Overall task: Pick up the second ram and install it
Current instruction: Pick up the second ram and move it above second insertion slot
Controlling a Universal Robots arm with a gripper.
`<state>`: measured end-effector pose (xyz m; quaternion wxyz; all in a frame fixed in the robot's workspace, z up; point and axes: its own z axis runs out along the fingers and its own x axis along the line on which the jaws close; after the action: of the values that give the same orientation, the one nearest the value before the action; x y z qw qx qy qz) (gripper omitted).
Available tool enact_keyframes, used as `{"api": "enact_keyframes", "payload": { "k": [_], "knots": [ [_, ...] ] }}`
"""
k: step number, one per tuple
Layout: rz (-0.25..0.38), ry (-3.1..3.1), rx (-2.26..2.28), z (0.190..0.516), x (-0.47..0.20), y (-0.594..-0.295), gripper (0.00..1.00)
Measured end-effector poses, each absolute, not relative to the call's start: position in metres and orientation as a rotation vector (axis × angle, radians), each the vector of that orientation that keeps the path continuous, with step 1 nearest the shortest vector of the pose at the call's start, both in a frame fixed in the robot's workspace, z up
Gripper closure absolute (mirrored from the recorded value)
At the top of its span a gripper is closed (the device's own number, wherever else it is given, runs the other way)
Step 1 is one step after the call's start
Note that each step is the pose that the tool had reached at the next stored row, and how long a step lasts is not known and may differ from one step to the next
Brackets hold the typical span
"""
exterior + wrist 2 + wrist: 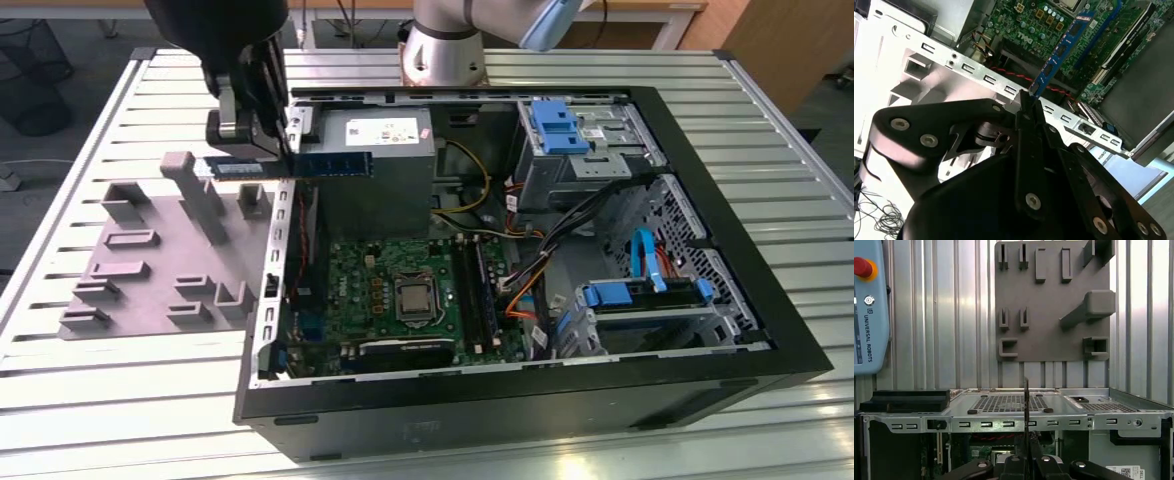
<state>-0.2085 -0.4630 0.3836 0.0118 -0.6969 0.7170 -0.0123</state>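
Step in hand: carrying, pick-up done, install not yet done.

My tool (263, 150) is gripping the second ram (334, 163) near its middle, fingers pinched nearly shut on the flat faces of the board. In the second wrist view the bluish stick (1061, 50) is sticking straight out from between the closed fingertips of the tool (1026, 102).

Position: in the upper left of the exterior view the stick is hanging in the air, long edge roughly level. It is crossing the case wall (278, 250) between the grey fixture (147, 250) on the desk (134, 400) and the power supply (374, 140). It is touching neither.

In the first wrist view I am seeing the stick edge-on (1026, 405), a thin line running up the middle.

The black memory slots (477, 290) are lying on the motherboard (387, 290), in the lower middle of the exterior view, well apart from the stick.

Judgement: seating it is going to call for lining the contact edge up along a free slot, keeping the board upright, and pressing evenly. A tilted entry risks jamming.
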Motion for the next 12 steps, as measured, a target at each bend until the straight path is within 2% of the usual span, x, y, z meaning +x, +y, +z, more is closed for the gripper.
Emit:
{"api": "enact_keyframes", "payload": {
  "k": [12],
  "knots": [
    [-0.039,2.242,-2.167,0.3833,-0.1997,-0.4630,0.86]
  ]
}}
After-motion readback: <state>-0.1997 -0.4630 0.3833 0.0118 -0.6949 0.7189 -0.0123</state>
